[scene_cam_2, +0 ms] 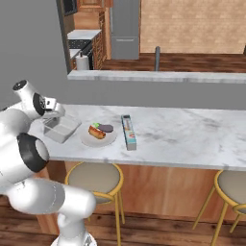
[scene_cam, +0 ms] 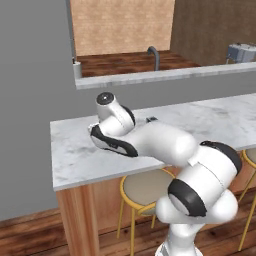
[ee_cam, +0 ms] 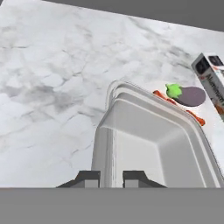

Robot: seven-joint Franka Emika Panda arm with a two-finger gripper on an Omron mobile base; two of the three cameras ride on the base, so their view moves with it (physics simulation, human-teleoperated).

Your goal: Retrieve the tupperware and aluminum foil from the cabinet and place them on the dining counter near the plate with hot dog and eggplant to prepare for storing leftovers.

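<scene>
The arm bends low over the table point(scene_cam_2: 192, 134), fingers point(ee_cam: 111, 178) clamped on the tub's point(scene_cam_2: 61, 128) left wall. The tub sits just left of the plate point(scene_cam_2: 98, 137), foil box point(scene_cam_2: 128, 131) beyond.

Both base views overlook the dining counter point(scene_cam_2: 182, 129); hand view looks close down.

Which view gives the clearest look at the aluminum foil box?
The right base view: the aluminum foil lies whole on the dining counter, just right of the plate. The hand view catches one end at its right edge.
</scene>
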